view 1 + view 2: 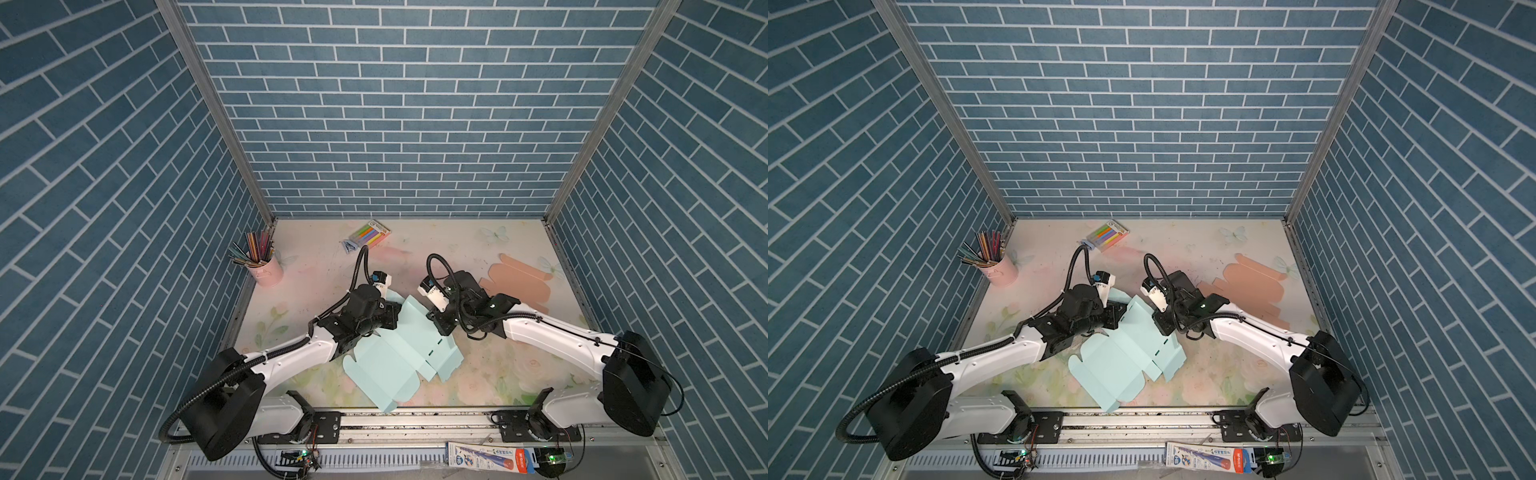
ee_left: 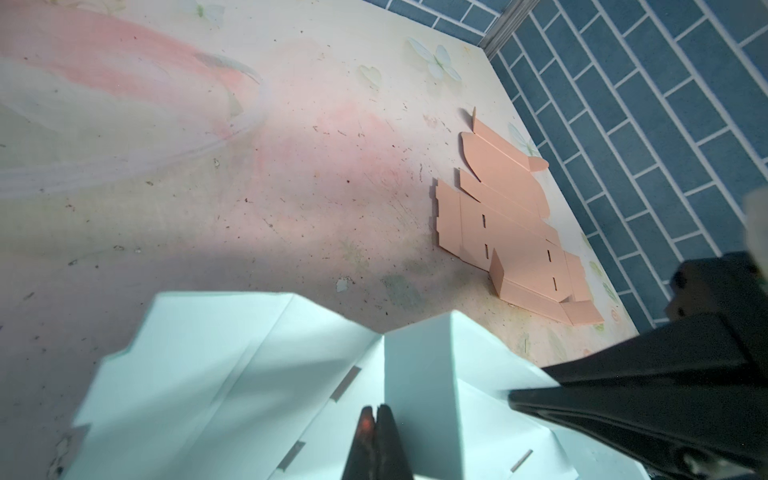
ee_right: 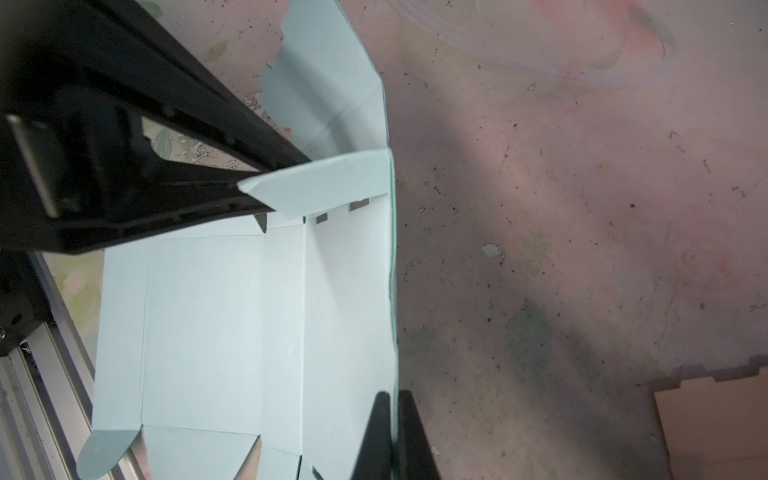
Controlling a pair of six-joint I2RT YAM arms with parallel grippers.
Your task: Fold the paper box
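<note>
Closest to the lens, in the left wrist view, the two fingers of the left gripper are pressed together on a raised panel of the light blue paper box. In the right wrist view the right gripper is also clenched, with the upright edge of the same sheet between its fingers. The same view shows the left gripper pinching the corner of a small side flap, which is bent inward.

The box is in the middle of the table, between the two arms. One corner of it reaches over the front edge in both top views.

My judgement is that the task is at an early stage. Done: the part of the sheet toward the back edge is lifted from the table as a first wall, and one small flap is turned in. Left: the big panels toward the front edge lie flat, with creases visible but not folded. The side walls are not standing, the tabs are not in their slots, and nothing is closed like a lid. A second sheet, a peach blank, lies flat near the right edge, and neither gripper touches it.
</note>
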